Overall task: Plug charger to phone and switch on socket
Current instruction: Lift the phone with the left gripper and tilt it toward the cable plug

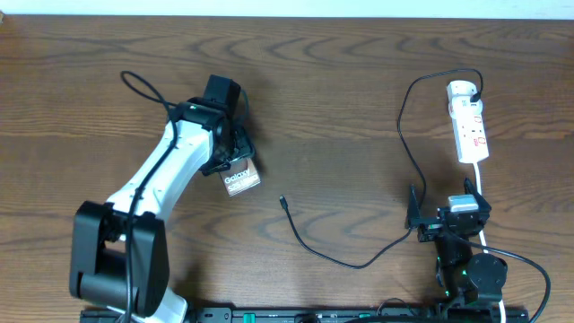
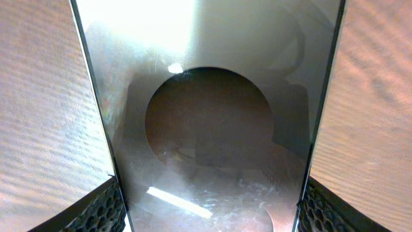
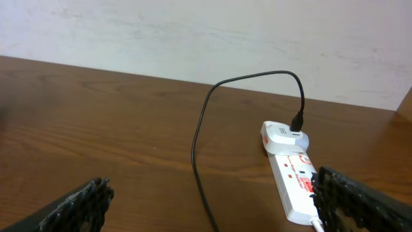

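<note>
— What do you see around there?
— I see a dark brown wood-grain table (image 1: 359,90) filling my overhead view. At its far edge stands a plain off-white wall (image 3: 193,38), evenly lit.

Well apart from the socket (image 1: 468,126), the left arm (image 1: 166,170) is white-shelled with black joints and a black cable (image 1: 143,90); the right arm (image 1: 462,242), near the socket, is black, green-lit.
</note>
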You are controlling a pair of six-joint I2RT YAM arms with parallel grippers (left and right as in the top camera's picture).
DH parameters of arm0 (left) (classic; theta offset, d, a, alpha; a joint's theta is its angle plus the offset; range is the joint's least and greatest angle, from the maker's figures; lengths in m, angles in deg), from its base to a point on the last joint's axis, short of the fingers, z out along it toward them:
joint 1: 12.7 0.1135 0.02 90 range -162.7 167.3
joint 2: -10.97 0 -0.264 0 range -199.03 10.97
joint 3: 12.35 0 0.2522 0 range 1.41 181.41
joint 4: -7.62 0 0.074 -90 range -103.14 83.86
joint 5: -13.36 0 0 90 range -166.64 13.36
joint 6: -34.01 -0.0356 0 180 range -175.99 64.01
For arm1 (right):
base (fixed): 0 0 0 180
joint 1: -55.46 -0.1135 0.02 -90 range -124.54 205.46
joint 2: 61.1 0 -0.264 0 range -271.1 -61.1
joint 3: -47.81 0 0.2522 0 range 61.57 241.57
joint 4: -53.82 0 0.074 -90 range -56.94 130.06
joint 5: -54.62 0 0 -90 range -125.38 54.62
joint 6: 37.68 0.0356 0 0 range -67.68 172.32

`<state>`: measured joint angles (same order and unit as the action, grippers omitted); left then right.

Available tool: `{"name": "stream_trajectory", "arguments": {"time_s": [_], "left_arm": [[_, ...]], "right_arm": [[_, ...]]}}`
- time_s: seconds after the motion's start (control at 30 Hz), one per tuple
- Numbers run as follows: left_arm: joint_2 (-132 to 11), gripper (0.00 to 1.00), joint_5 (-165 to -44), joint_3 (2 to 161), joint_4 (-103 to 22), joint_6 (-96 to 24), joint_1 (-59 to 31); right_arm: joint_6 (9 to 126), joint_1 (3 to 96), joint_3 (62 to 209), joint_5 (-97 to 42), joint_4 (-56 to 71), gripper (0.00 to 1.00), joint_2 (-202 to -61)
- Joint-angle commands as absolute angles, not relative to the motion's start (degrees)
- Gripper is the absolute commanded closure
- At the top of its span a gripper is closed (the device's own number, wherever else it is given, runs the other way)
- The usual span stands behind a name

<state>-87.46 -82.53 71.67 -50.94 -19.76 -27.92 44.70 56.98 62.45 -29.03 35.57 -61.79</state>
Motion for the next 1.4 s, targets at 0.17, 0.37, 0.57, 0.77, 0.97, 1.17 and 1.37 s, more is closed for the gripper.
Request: {"name": "stream_trajectory", "arguments": {"time_s": [0.17,0.37,0.57,0.77,0.97,1.17,1.37], "left_arm": [[-84.82,0.93,-94.38,73.66,-51.15,-5.18,-27.9],[-84.82,0.93,-95.67,73.66,-53.62,-2.52,-27.9],[-84.82,0.92,-95.67,73.66,-54.32,-0.94,-27.88],[-84.86,0.93,-95.47,73.66,-53.89,-0.94,-27.88],[-84.86,0.93,-95.54,73.66,-52.66,2.29,-27.88],[-84.86,0.93,-101.09,73.66,-50.13,9.59,-27.88],[-84.86,0.93,-113.42,73.66,-47.31,12.76,-27.22]], "right_arm": [[44.55,56.54,62.19,-29.43,35.59,0.01,-61.48],[44.44,56.54,62.19,-29.49,35.61,0.01,-61.48],[42.38,56.54,62.19,-30.76,35.48,0.01,-61.51],[42.36,56.54,62.19,-30.83,35.59,0.01,-61.51],[46.29,56.54,62.19,-22.85,36.42,0.01,-61.51],[50.34,56.54,62.21,-23.02,36.4,0.01,-61.55],[54.53,56.54,62.21,-23.52,36.2,0.01,-62.16]]}}
